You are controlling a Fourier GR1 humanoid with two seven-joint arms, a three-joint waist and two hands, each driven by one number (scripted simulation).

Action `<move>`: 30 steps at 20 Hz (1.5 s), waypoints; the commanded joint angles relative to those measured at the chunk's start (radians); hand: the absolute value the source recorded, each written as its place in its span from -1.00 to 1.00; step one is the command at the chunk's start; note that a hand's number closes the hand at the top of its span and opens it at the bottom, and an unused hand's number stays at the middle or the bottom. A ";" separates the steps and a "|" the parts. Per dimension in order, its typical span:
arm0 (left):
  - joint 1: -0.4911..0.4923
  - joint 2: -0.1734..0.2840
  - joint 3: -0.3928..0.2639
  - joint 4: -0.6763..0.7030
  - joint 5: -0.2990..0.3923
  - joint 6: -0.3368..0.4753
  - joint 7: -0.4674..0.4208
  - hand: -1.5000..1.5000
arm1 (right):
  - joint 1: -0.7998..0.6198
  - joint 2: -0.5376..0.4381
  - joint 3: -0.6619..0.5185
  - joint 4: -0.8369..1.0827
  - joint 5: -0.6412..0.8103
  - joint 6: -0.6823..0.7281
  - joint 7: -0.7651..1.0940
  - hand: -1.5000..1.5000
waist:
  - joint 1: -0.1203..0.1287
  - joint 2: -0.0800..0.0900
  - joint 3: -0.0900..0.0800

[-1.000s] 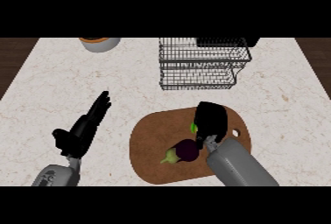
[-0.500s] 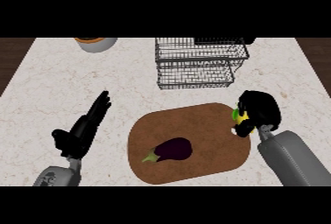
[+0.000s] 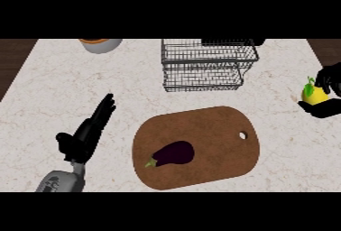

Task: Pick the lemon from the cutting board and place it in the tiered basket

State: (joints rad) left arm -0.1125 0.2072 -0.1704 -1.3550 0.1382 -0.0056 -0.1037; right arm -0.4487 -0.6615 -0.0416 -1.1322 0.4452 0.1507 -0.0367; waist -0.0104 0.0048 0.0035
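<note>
lemon (image 3: pixel 314 95) sitting in right hand (image 3: pixel 328 92), fingers curling round it at the counter's (image 3: pixel 53 90) right edge, off the cutting board (image 3: pixel 213 140) carrying the eggplant (image 3: pixel 174 153), tiered basket (image 3: pixel 208 63) at back edge, left hand (image 3: pixel 85 135) resting straight-fingered near front-left.

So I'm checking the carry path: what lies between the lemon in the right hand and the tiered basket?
In the head view, only bare counter lies between the lemon, held in the right hand, and the tiered basket.
</note>
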 commanded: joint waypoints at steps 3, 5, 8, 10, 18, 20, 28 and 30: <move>-0.018 -0.004 0.000 0.011 -0.009 -0.018 -0.011 0.00 | -0.105 -0.069 -0.145 0.115 -0.136 0.065 -0.252 1.00 | 0.023 0.000 -0.002; -0.039 0.001 0.026 0.083 -0.013 -0.030 -0.027 0.00 | -0.200 -0.061 -0.127 0.118 -0.137 0.126 -0.165 1.00 | 0.021 -0.001 -0.004; -0.038 -0.003 0.024 0.069 -0.019 -0.040 -0.032 0.00 | -0.319 -0.046 -0.115 0.079 -0.150 0.180 -0.002 1.00 | 0.024 -0.002 -0.004; -0.027 -0.025 0.023 0.038 -0.032 -0.009 -0.018 0.00 | -0.318 -0.019 -0.116 -0.004 -0.172 0.198 0.084 1.00 | 0.017 -0.005 -0.004; -0.046 -0.034 0.030 0.045 -0.037 -0.023 -0.009 0.00 | -0.660 0.100 -0.059 0.135 -0.142 0.208 0.334 1.00 | 0.030 -0.003 -0.005; 0.007 -0.024 0.008 -0.047 -0.033 -0.035 0.034 0.00 | -0.690 0.153 -0.048 0.238 -0.106 0.149 0.286 1.00 | 0.044 -0.001 -0.004; -0.021 -0.039 0.017 0.026 -0.058 -0.049 -0.018 0.00 | -0.844 0.284 -0.010 0.495 -0.024 0.069 0.218 1.00 | 0.048 0.006 -0.004; -0.041 -0.041 0.029 0.078 -0.056 -0.060 -0.032 0.00 | -0.845 0.341 0.013 0.502 -0.005 0.043 0.232 1.00 | 0.037 0.004 -0.004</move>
State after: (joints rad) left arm -0.1574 0.1758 -0.1467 -1.3305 0.0931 -0.0582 -0.0912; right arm -1.2590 -0.3985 -0.0528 -0.6967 0.4078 0.2368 0.2065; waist 0.0342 0.0094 -0.0007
